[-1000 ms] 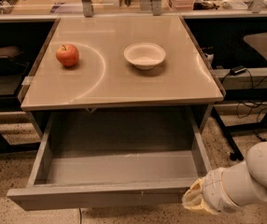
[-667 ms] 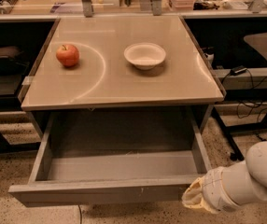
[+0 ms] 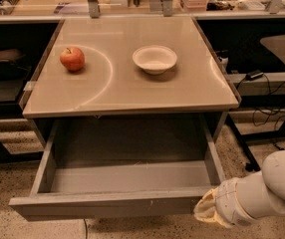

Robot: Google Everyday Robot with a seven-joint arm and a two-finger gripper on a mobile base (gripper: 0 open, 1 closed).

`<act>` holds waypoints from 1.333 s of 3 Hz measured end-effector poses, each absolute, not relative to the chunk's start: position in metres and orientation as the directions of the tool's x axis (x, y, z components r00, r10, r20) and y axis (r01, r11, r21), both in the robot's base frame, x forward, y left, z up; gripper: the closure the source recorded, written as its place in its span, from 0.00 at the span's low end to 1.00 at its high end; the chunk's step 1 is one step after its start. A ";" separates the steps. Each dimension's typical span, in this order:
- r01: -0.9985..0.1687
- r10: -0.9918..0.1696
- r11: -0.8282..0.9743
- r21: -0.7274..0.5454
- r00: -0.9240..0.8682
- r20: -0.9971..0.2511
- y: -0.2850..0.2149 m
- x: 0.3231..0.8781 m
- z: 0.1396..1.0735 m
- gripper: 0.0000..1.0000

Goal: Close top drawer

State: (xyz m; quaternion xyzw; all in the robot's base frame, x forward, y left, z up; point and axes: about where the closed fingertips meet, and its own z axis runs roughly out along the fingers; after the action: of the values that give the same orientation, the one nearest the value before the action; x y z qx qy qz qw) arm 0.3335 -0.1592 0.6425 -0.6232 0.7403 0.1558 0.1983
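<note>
Standing open beneath the tabletop (image 3: 132, 91), the top drawer (image 3: 107, 203) has the tool (image 3: 206, 212) at its 4 o'clock corner, open and empty.

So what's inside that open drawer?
The top drawer shows only grey floor and walls; its rear, under the tabletop, is shadowed. The gripper sits at its front right corner.

Grey top drawer (image 3: 107, 204), cream gripper (image 3: 207, 211) by its front right corner, red apple (image 3: 72, 59), white bowl (image 3: 154, 59), beige tabletop (image 3: 132, 91)
</note>
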 end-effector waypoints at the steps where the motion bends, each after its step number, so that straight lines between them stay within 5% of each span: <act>1: -0.985 -0.861 0.174 -0.018 -0.143 -0.487 -0.159 0.334 0.643 0.13; 2: -0.986 -0.852 0.163 -0.044 -0.118 -0.509 -0.152 0.345 0.652 0.00; 4: -0.980 -0.826 0.060 -0.187 0.056 -0.560 -0.113 0.420 0.690 0.42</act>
State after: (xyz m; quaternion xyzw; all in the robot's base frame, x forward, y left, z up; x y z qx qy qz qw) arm 0.4198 -0.1132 0.6905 -0.6714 0.6729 0.1385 0.2781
